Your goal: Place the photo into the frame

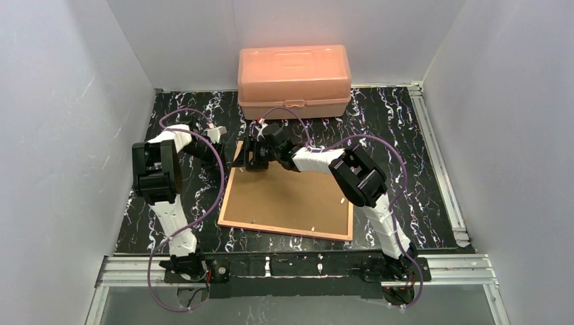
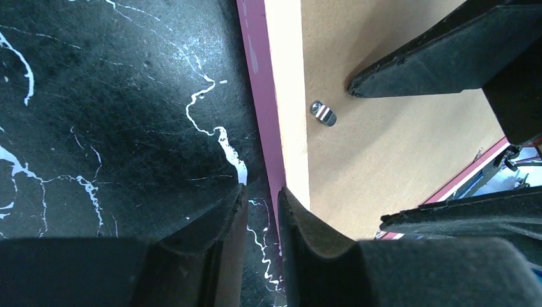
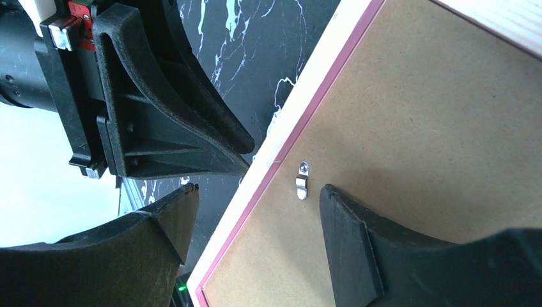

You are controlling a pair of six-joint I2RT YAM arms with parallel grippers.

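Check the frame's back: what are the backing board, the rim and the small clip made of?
Backing board: probably fibreboard, matte tan, no grain showing. Frame rim: pale strip, wood or MDF, with a pink coated outer edge. Clip: shiny silver metal, apparently fixed by a screw.

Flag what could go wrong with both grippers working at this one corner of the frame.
The left gripper and right gripper crowd one corner of the frame; their fingers could collide. The right gripper's finger sits beside a small metal clip and could slip past it. A push may slide the frame.
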